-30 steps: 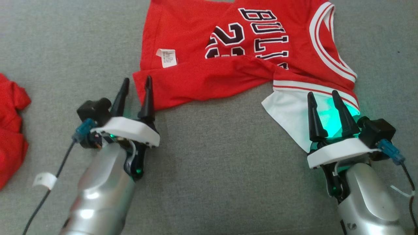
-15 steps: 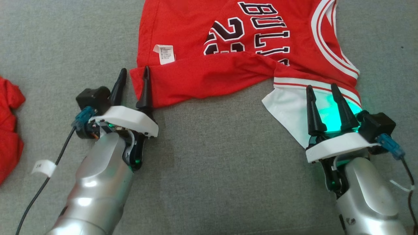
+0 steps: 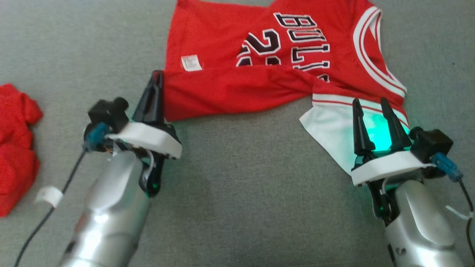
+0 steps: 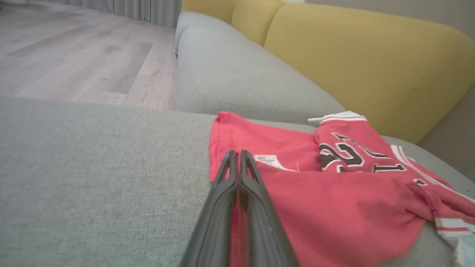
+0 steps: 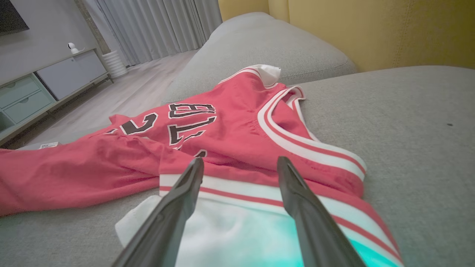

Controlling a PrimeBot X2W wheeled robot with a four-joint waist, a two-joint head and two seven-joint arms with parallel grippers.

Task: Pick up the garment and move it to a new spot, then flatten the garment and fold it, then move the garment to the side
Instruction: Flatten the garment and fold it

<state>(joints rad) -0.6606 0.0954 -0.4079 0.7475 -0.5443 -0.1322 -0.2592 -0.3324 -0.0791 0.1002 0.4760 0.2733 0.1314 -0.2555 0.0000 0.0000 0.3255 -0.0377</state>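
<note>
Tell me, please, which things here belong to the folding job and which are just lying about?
Belongs to the job: red Bulls jersey; left gripper, jaws shut on its corner; right gripper, jaws open over its white part.
Lying about: crumpled red garment at the left; yellow sofa cushions.

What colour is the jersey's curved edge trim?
White trim with a red stripe; clearest in the right wrist view.
</note>
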